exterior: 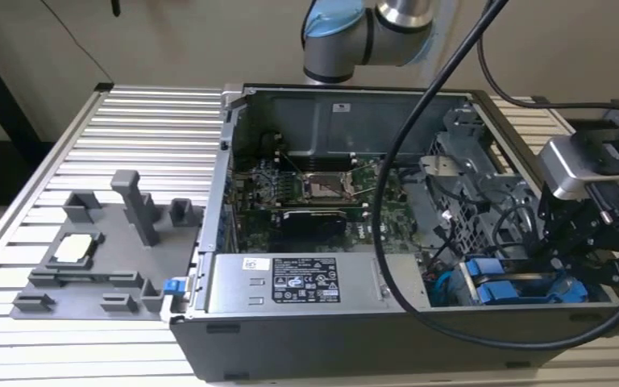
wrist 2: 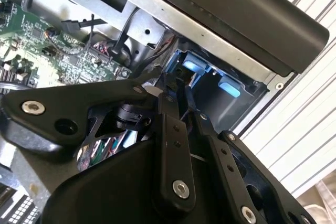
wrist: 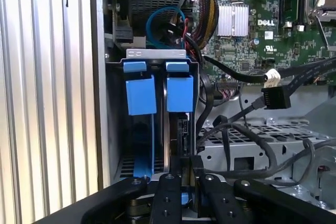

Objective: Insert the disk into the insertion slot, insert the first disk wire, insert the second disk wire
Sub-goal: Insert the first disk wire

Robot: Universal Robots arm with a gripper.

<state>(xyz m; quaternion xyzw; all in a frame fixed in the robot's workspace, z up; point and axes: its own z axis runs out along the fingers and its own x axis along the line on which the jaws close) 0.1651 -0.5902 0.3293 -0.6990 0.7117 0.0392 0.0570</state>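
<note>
The disk [wrist: 180,94] stands on edge inside the insertion slot [wrist: 156,54], its blue carrier tabs at the far end beside a second blue carrier [wrist: 140,95]. In the exterior view the blue tabs [exterior: 495,290] sit at the case's lower right corner. My gripper [wrist: 186,174] is right at the disk's near end, its black fingers [wrist 2: 169,129] drawn close together. They pinch the disk's edge. A black flat connector [wrist: 274,97] and a white-tipped cable end [wrist: 270,77] lie loose over the perforated cage, apart from the gripper.
The open case holds a green motherboard [exterior: 321,201] and a grey power-supply box [exterior: 304,282] with a sticker. Black cables [wrist: 247,145] loop across the cage beside the slot. A grey fixture tray [exterior: 105,242] rests on the slatted table [exterior: 138,121] at the exterior view's left.
</note>
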